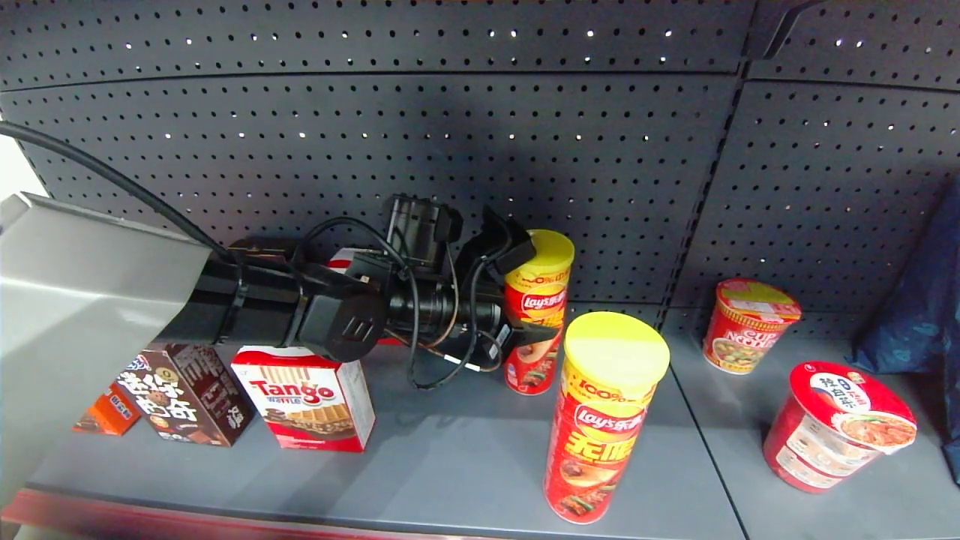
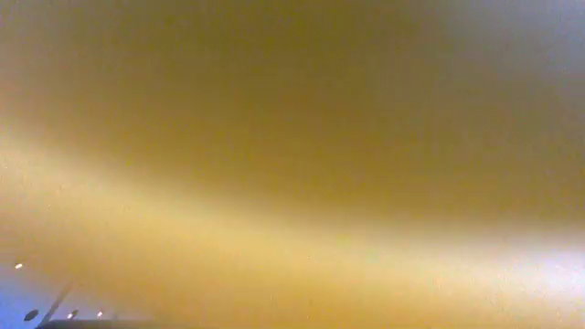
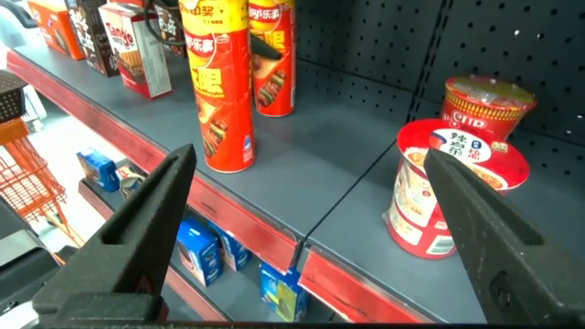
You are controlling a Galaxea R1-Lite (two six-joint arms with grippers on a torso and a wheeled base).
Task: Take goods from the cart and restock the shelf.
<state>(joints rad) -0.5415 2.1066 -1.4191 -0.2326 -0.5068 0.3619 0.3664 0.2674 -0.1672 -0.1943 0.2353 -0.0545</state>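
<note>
— Grippers, what state?
— My left gripper (image 1: 525,294) is clamped on the far chips can (image 1: 547,264), upright on the shelf (image 1: 450,450) behind the near can (image 1: 604,420). My right gripper (image 3: 311,228) is spread apart before the shelf's front edge.

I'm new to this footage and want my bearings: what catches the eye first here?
The robot's black left hand grips a tall red chip can with a yellow lid at the back of the grey shelf. A matching can stands nearer the front edge, with two red noodle cups to its right.
</note>
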